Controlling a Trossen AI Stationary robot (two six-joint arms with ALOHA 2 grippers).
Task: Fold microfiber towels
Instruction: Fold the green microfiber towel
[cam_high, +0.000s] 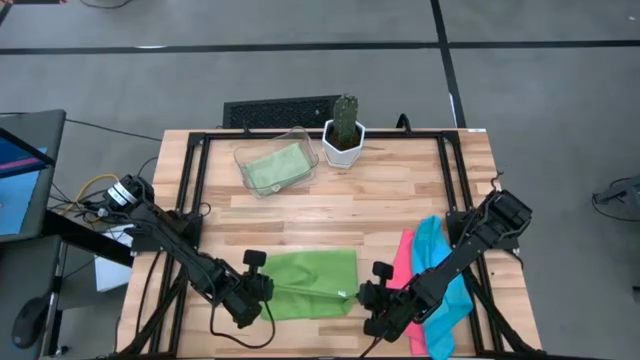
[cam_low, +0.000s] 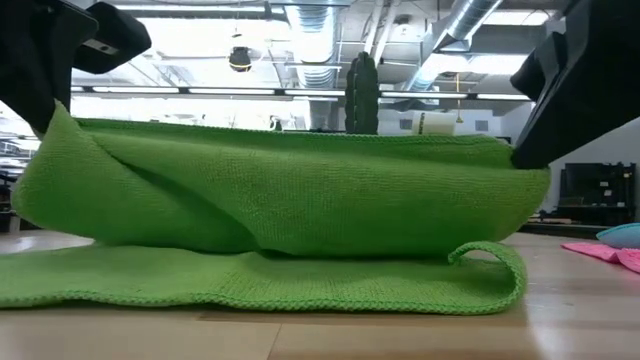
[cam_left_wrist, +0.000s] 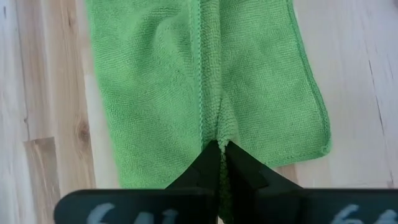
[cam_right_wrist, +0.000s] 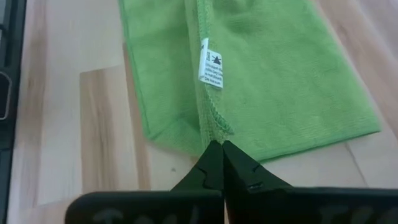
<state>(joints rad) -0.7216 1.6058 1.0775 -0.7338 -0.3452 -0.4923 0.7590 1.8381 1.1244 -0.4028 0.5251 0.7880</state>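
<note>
A bright green towel (cam_high: 312, 283) lies near the table's front edge, one hemmed edge raised, the rest flat on the wood (cam_low: 250, 285). My left gripper (cam_high: 262, 292) is shut on the raised edge's left end. My right gripper (cam_high: 362, 296) is shut on its right end. A hot pink towel (cam_high: 404, 262) and a cyan towel (cam_high: 436, 268) lie under my right arm. A pale green towel (cam_high: 277, 166) lies in a clear tray. My left gripper pinches the raised hemmed edge at its left end (cam_left_wrist: 217, 134) between its two fingers, slanting down from the table's left. The edge is lifted clear; the cloth curves down from it onto the layer on the table (cam_low: 60, 200). My right gripper pinches the raised hemmed edge at its right end (cam_right_wrist: 214, 134), just past the white label (cam_right_wrist: 211, 68), slanting down from the table's right. The edge is held up and runs almost straight to the other gripper; the lower layer's corner curls up (cam_low: 495, 262).
The clear tray (cam_high: 245, 160) and a cactus in a white pot (cam_high: 344, 135) stand at the table's far side. Bare wood lies between them and the green towel. A black frame (cam_high: 200, 180) runs around the tabletop.
</note>
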